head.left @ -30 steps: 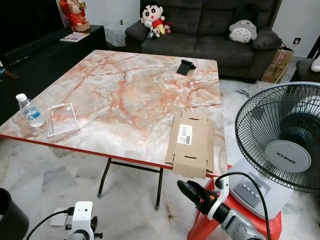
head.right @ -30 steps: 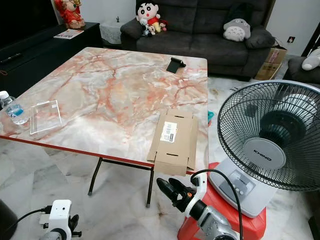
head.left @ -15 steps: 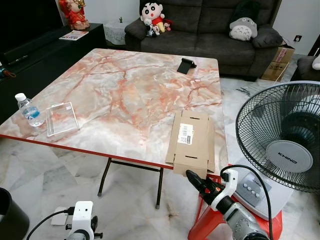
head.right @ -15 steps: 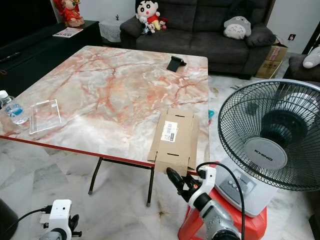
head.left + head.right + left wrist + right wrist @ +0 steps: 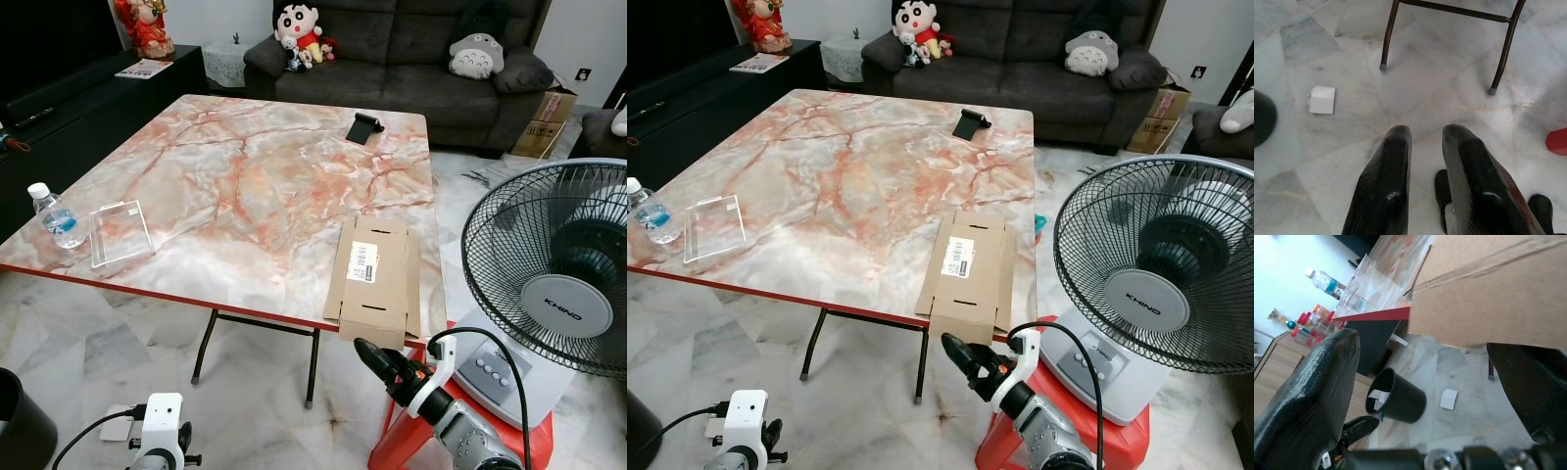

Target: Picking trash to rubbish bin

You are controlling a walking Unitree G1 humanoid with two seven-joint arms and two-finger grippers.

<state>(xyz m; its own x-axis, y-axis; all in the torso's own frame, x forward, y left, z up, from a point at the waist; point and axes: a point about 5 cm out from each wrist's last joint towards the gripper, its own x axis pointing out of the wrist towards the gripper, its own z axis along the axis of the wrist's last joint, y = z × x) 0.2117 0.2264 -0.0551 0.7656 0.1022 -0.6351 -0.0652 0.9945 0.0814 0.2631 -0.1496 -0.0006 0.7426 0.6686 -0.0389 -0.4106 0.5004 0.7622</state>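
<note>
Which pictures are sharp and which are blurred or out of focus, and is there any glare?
Left eye view: sharp, evenly lit, with soft window glare on the marble table. Left wrist view: floor sharp, the near left gripper slightly soft. Right wrist view: the right gripper close and blurred, flattened cardboard box soft, the room tilted, bright background washed out.

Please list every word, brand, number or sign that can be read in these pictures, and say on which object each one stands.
"KHIND": on the grey hub of the fan.
White label with a barcode on the flattened cardboard box: print too small to read.
Printing on the cardboard carton beside the sofa: too small to read.
Label on the water bottle: too blurred to read.
</note>
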